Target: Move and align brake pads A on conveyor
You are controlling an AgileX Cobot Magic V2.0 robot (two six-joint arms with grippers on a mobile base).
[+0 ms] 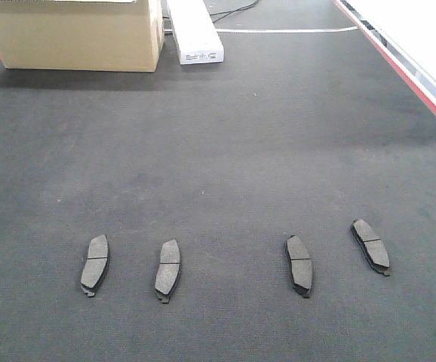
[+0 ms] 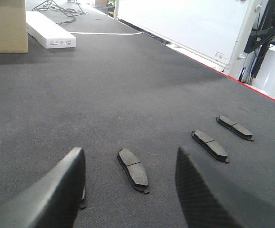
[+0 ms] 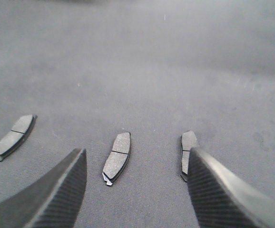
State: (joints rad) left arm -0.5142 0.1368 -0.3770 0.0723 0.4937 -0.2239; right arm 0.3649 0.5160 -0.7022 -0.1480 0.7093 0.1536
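I see the wide charcoal-black felt conveyor belt (image 1: 218,151) filling the front view, its red stripe along the right edge. At the far end stand a tan cardboard box (image 1: 75,34) and a long white carton (image 1: 195,30).

Closer to me lie the four dark grey curved brake pads in a loose row across the belt, all flat and apart from one another: the far-left pad (image 1: 95,264), the second pad (image 1: 168,269), the third pad (image 1: 299,265) and the far-right pad (image 1: 371,245). The first three have their long axes running roughly up the belt; the far-right one is skewed and sits a little further up, so I judge it the one most out of line.

My left gripper (image 2: 130,190) is spread wide with nothing between its fingers, and the second pad lies just ahead of it. My right gripper (image 3: 137,190) is also released and empty, with the third pad between its fingers from this view, and the far-right pad by its right finger (image 3: 223,190). The right arm is clearly nearer that skewed pad.
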